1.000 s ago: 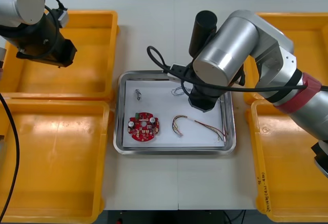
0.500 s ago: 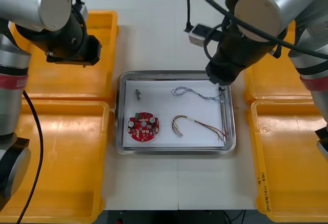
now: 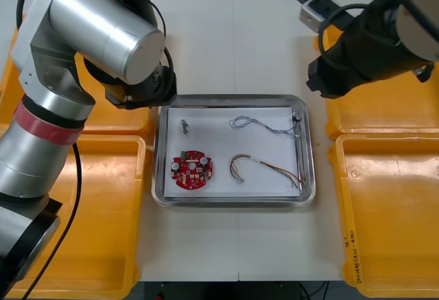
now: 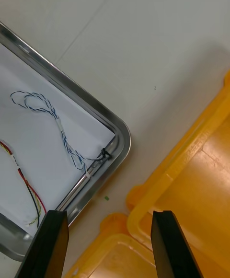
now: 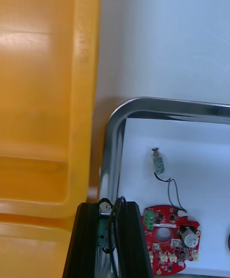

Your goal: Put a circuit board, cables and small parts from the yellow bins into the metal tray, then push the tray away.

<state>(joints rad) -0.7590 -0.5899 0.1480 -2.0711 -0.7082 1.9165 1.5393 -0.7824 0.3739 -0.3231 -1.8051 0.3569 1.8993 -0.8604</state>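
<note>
At the metal tray (image 5: pixel 163 107) rim, left hand (image 5: pixel 108 206) pinches small metal part with black wires (image 5: pixel 117 220).

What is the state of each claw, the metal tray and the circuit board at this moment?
metal tray: white inside, loaded, not pushed away yet
left claw: shut on a small metal part with black wires, over the tray's corner
right claw: open, holding nothing
round red circuit board: lying flat in the tray

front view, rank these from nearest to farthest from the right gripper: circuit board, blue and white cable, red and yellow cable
Right gripper, off the metal tray's far right corner:
1. blue and white cable, far right
2. red and yellow cable, near right
3. circuit board, near left
</note>
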